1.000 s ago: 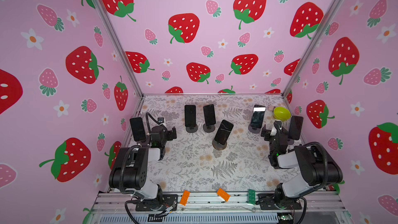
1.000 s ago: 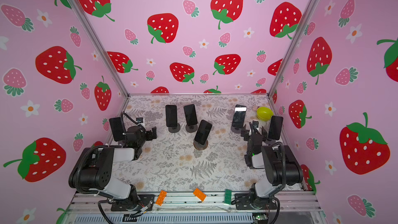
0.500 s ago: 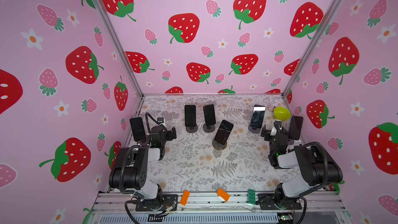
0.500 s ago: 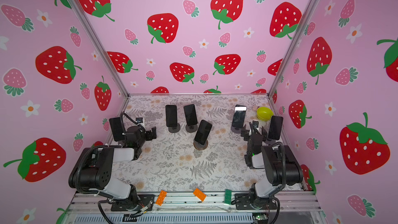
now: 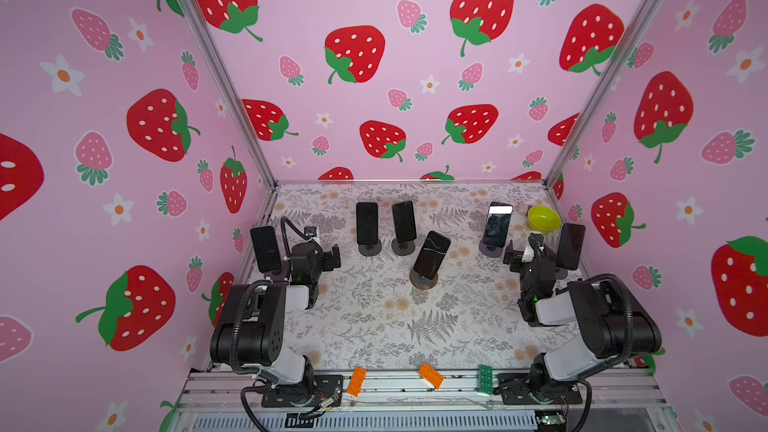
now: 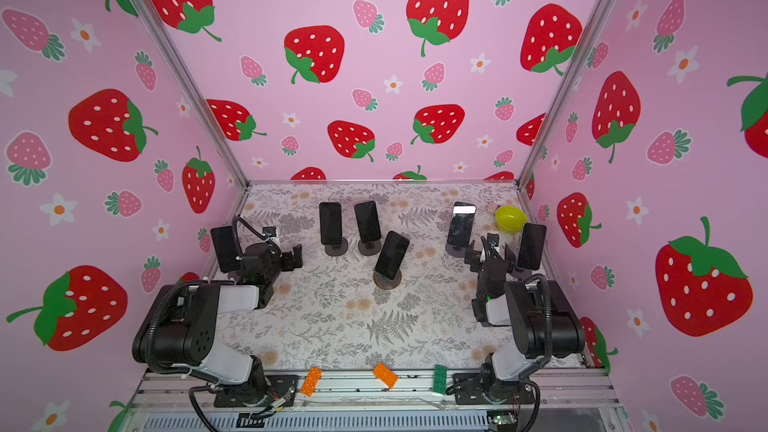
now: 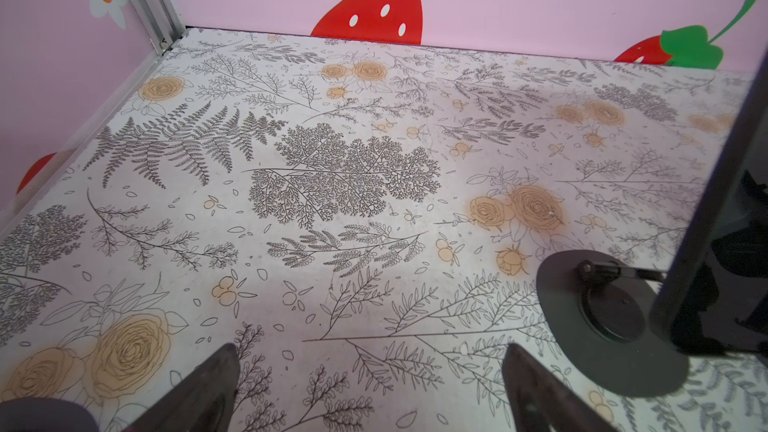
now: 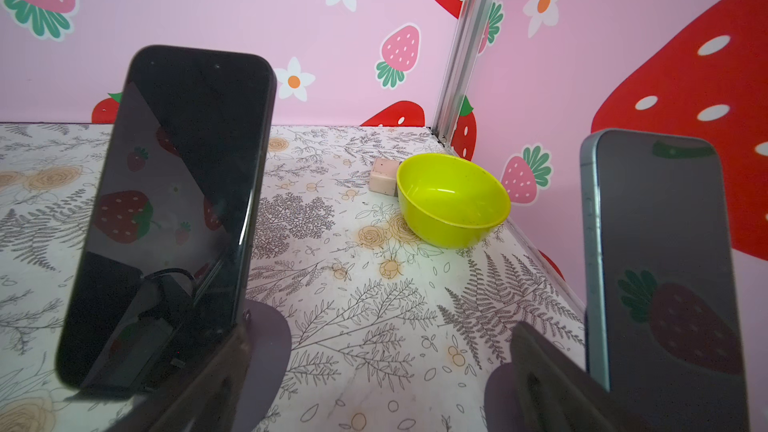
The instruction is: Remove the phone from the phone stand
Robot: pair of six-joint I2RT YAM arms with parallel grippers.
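Nothing has moved this past second: my left claw (image 7: 370, 367) and right claw (image 8: 380, 347) hang spread apart, empty, every glossy black slab phone (image 5: 432, 257) still on its dark round-based stand (image 5: 423, 281), so removal hasn't started.

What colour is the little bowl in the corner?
The bowl is bright yellow-green. It shows best in the right wrist view.

Six dark-screened phones, each propped on a black round-based stand, all seated:
- left-wall phone (image 5: 266, 248)
- far-centre phone (image 5: 367, 223), with its twin (image 5: 404, 222) just beside it
- centre phone (image 5: 432, 253), tilted askew on the centre stand (image 5: 423, 280)
- far-right phone (image 5: 497, 224), glare along its top
- right-wall phone (image 5: 570, 246)
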